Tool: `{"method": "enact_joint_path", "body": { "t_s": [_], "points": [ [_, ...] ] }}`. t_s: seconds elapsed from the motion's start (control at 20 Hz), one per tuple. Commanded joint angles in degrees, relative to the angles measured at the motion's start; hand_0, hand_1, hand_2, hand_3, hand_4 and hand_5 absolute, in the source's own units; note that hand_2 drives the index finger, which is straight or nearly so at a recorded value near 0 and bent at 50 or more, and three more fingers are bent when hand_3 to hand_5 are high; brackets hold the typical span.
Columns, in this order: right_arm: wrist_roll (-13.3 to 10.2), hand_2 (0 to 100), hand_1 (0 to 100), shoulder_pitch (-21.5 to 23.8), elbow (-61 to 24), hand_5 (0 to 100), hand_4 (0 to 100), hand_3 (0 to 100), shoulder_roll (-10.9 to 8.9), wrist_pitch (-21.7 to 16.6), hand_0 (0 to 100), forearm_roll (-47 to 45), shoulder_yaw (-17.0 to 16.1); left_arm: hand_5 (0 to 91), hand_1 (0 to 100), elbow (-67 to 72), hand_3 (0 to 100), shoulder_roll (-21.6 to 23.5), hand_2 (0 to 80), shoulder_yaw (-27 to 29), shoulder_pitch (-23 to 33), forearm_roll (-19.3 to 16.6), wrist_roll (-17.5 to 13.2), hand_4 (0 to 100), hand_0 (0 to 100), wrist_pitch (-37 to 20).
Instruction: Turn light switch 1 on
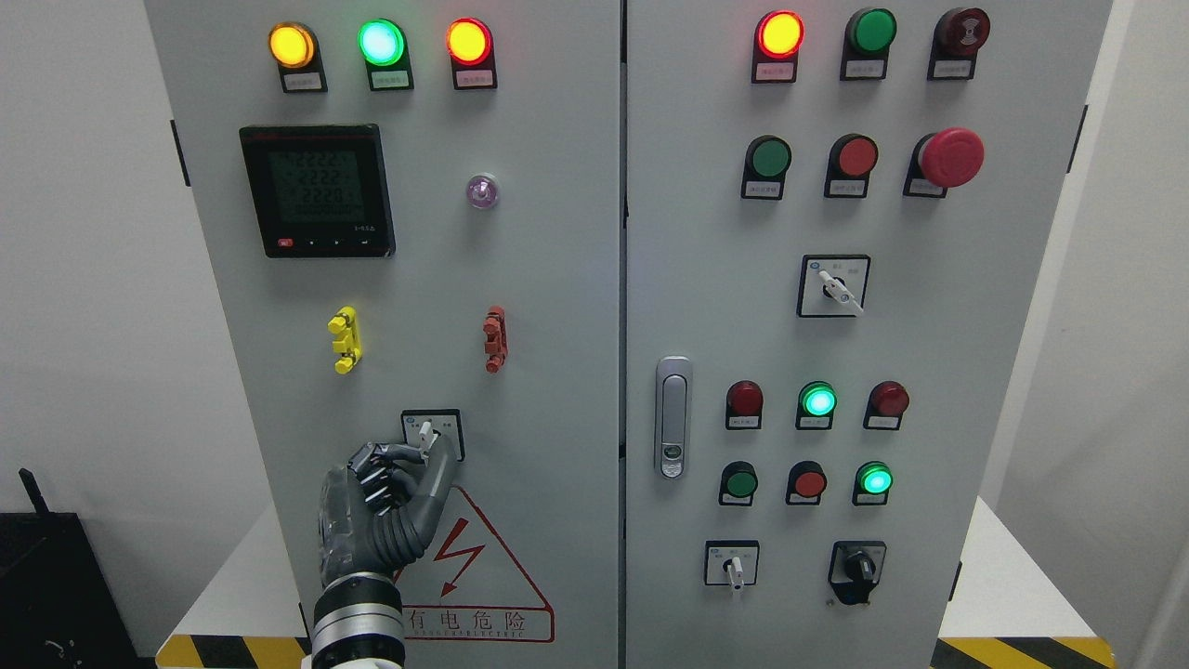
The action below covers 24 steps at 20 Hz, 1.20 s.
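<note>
A small rotary selector switch (pixel 432 433) with a white knob (pixel 425 431) sits low on the left cabinet door (pixel 557 307), upright in its square black-framed plate. My left hand (pixel 429 453) rises from the bottom edge and reaches it. The thumb lies along the right of the knob and the curled index finger presses its left side, so the fingers pinch the knob. The lower part of the switch plate is hidden behind the hand. My right arm does not show.
Above the switch are a yellow clip (pixel 345 339), a red clip (pixel 495 339), a digital meter (pixel 318 190) and three lit lamps. A red warning triangle (pixel 474 557) is below. The right door carries a handle (pixel 672 416), push buttons, lamps and three more selector switches.
</note>
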Motion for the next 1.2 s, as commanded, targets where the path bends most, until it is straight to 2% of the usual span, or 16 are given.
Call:
{"method": "enact_joint_path", "body": {
  "t_s": [0.0,1.15],
  "points": [
    [0.0,0,0,0.0,0.0,0,0,0,0.0,0.0,31,0.0,0.0,88.1,64,0.3,94,0.0,59.7,-0.2,-0.1,-0.1,0.1,97,32,0.0],
    [0.0,0,0,-0.1,0.0,0,0,0,0.0,0.0,31,0.0,0.0,88.0,61,0.8,94,0.0,59.9,-0.5,-0.1,0.0,0.0,97,53,-0.1]
  ]
}}
